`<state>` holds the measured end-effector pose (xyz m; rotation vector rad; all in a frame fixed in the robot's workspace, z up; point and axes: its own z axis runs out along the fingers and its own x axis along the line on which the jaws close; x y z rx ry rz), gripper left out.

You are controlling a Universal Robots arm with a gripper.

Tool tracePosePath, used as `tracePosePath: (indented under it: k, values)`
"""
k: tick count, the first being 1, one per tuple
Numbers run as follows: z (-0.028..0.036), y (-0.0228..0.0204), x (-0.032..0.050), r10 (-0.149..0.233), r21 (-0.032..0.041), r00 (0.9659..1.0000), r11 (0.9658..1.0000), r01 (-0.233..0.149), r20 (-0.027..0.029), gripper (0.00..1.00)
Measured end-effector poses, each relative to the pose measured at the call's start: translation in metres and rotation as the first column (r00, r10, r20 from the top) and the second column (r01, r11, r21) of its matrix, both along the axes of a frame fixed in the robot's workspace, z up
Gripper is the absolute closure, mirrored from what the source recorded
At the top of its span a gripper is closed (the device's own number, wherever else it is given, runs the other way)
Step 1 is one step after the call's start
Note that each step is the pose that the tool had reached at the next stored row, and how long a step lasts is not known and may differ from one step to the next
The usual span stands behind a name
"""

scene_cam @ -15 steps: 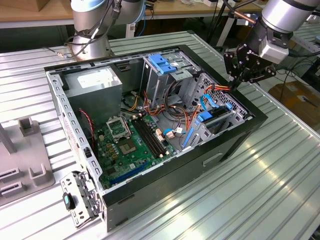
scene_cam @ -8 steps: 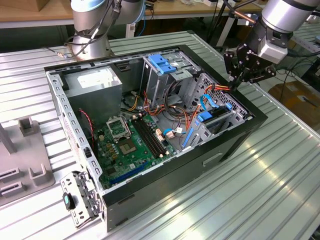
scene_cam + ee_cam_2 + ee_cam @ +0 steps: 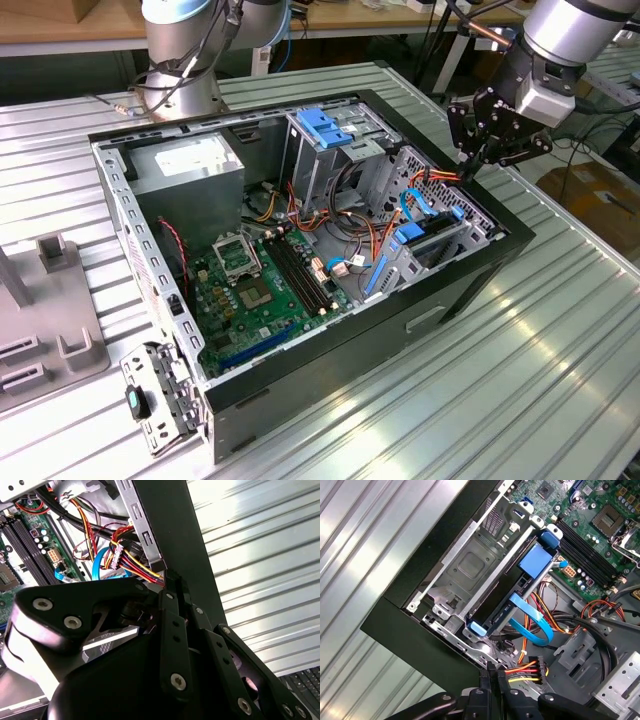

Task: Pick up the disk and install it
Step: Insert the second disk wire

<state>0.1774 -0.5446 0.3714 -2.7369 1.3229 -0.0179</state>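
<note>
The disk (image 3: 432, 245) stands on edge in the metal bay at the front of the open computer case (image 3: 330, 380), on the exterior view's right. Its blue carrier rail shows at both ends. In the first wrist view the disk (image 3: 502, 607) sits between the bay's metal walls. My gripper (image 3: 467, 172) hangs over the case's rim just beyond that bay. In both wrist views the fingertips (image 3: 492, 672) (image 3: 172, 580) are pressed together on the red, yellow and black wires of a power cable (image 3: 530, 669) (image 3: 135, 562).
A blue data cable (image 3: 535, 625) loops beside the bay. The motherboard (image 3: 260, 290) lies mid-case, and a drive cage with a blue bracket (image 3: 325, 125) stands at the back. The case rests on a ribbed metal table (image 3: 520, 380). A grey fixture (image 3: 50, 320) stands on the exterior view's left.
</note>
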Motion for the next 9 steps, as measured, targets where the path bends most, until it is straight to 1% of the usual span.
tracePosePath:
  k: [4, 6, 7, 9]
  values:
    - [0.0, 0.0, 0.0, 0.0, 0.0, 1.0, 1.0, 0.0, 0.0, 0.83]
    - [0.0, 0.0, 0.0, -0.009, 0.0, 1.0, 1.0, 0.009, 0.0, 0.83]
    - [-0.0001, 0.0, 0.0, -0.016, 0.0001, 0.9999, 0.9999, 0.016, 0.0, 0.83]
    - [-0.0001, 0.0, 0.0, -0.053, 0.0, 0.9986, 0.9986, 0.053, 0.0, 0.83]
